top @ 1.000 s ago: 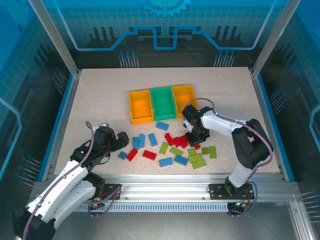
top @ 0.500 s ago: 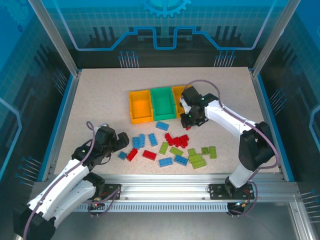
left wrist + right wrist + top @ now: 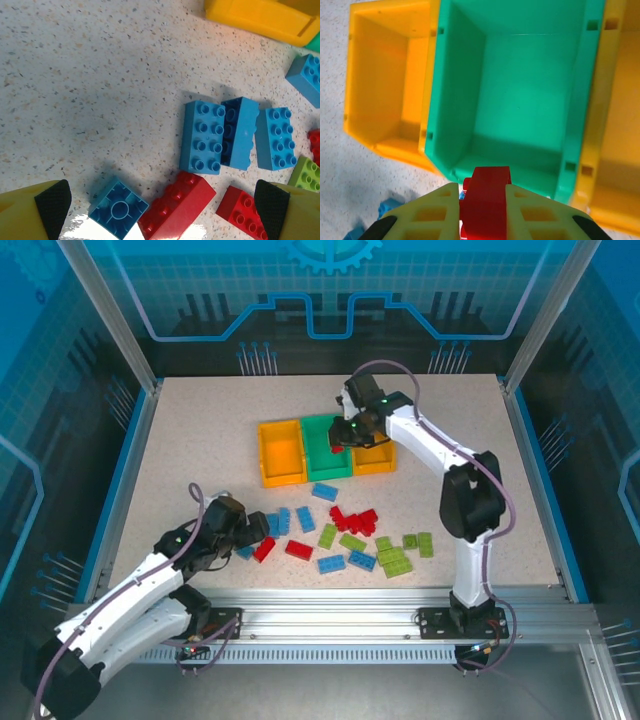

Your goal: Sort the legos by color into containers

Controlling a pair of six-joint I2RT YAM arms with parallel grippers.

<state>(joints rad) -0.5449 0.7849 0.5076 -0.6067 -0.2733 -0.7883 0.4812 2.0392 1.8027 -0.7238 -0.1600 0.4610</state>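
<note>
Bright, even light falls from overhead on the speckled table [image 3: 200,430], and the shadows there are short and soft. In the left wrist view a white glare patch sits at the lower edge, just beside the small blue brick [image 3: 118,209], with a faint grey shadow on its far side. The green bin [image 3: 520,100] is crisp, while the red brick [image 3: 485,200] nearest the lens looks slightly soft.

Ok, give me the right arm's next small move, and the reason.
Probably ease forward and open. The right pincer is shut on a red lego over the near rim of the green bin, not yet over its bare floor, so releasing now might drop it outside.
</note>
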